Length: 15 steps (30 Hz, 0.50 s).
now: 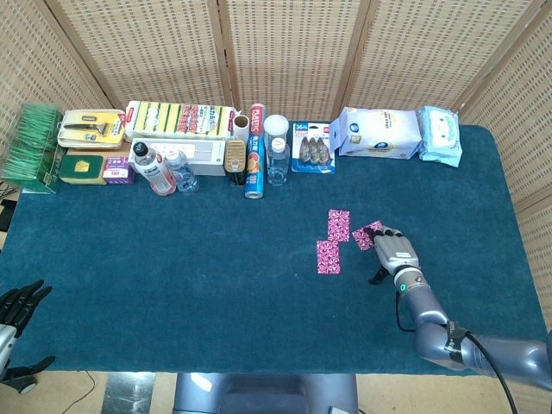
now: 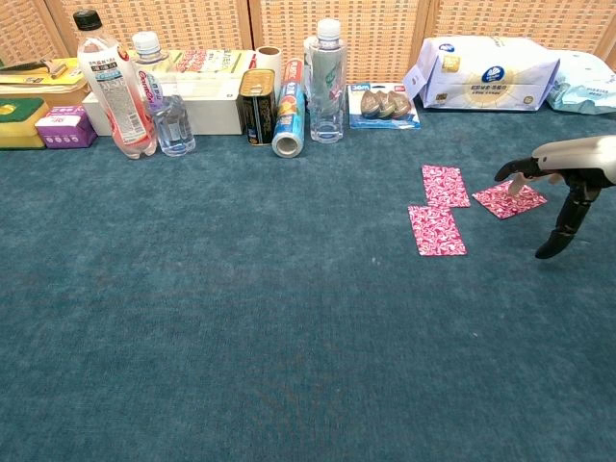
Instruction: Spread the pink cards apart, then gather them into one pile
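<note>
On the teal table (image 1: 172,259), three pink cards lie face down right of centre: far card (image 1: 339,225) (image 2: 443,185), near card (image 1: 328,256) (image 2: 436,229) just in front of it and slightly left, corners nearly touching, and a tilted card (image 1: 366,234) (image 2: 507,200) to their right, close to the far card but whether they touch is unclear

Right hand (image 1: 395,255) (image 2: 568,175) sits palm down at the tilted card's right edge, fingers (image 2: 512,171) stretched forward over the card, fingertips on or just above it; contact not resolvable. Thumb (image 2: 558,229) points down to the cloth, apart from the fingers. Nothing grasped, fingers spread

Left hand (image 1: 15,306) only in head view, at the table's near left corner off the edge, dark fingers spread, holding nothing

Along the back edge: sponge pack (image 1: 179,119), bottles (image 1: 164,170) (image 2: 130,87), foil roll (image 1: 254,164) (image 2: 289,120), clear bottle (image 1: 276,151) (image 2: 327,82), wet wipes pack (image 1: 379,134) (image 2: 491,72). All well apart from the cards
</note>
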Tool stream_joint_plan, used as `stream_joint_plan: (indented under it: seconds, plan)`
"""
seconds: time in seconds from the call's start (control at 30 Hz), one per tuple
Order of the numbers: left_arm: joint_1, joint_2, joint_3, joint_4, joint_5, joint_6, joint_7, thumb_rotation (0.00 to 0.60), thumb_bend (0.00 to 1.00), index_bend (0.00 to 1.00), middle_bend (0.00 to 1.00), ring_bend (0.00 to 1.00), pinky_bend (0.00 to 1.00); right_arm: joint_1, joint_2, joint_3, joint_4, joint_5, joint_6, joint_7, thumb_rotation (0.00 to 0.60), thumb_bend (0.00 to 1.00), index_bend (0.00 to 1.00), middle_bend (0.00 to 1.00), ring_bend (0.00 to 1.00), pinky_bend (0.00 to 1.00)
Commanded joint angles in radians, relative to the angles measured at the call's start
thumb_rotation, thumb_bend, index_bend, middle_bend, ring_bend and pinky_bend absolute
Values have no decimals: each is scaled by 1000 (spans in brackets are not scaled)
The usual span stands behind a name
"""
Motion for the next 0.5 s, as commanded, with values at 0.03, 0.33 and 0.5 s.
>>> stream_joint_plan:
  seconds: [0.03, 0.33, 0.5]
  plan:
    - [-1, 1, 0, 0, 0, -2, -1, 600, 18, 0, 0, 0, 0, 5, -8, 2, 10, 12, -7, -2, 600, 0, 31, 121, 0, 0]
    - [1, 1, 1, 2, 3, 4, -5, 600, 18, 0, 0, 0, 0, 12, 7, -23, -13, 21, -20, -27, 600, 0, 30, 145, 0, 7]
    - [0, 1, 1, 0, 2, 1, -3, 600, 18, 0, 0, 0, 0, 14, 35, -48, -58, 4, -14, -49, 600, 0, 30, 155, 0, 37]
